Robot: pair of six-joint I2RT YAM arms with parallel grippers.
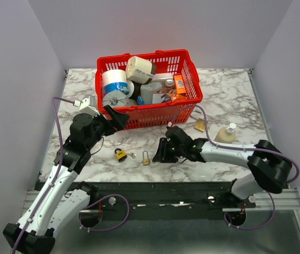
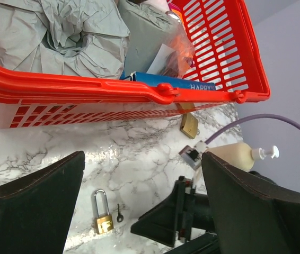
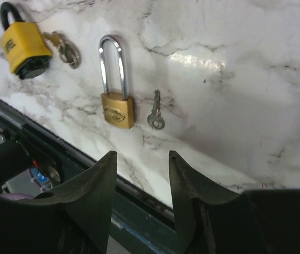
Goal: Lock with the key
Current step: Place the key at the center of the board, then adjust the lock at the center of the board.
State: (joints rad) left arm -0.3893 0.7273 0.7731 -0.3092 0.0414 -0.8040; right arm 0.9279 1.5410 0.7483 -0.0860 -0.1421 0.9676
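A small brass padlock [image 3: 117,106] with a long steel shackle lies flat on the marble table, and a small silver key [image 3: 156,111] lies loose just to its right. Both also show in the left wrist view, the padlock [image 2: 103,217] and the key [image 2: 119,213]. In the top view the brass padlock [image 1: 146,159] lies near the table's front edge. My right gripper [image 3: 142,154] is open and empty, low over the table, just right of the padlock and key [image 1: 159,152]. My left gripper [image 1: 115,117] is open and empty, raised beside the basket's front wall [image 2: 142,159].
A yellow padlock [image 1: 120,154] with a key ring [image 3: 65,50] lies left of the brass one. A red basket [image 1: 190,69] full of goods stands at the back. Another brass padlock [image 1: 199,125] and a soap bottle [image 1: 225,135] lie to the right.
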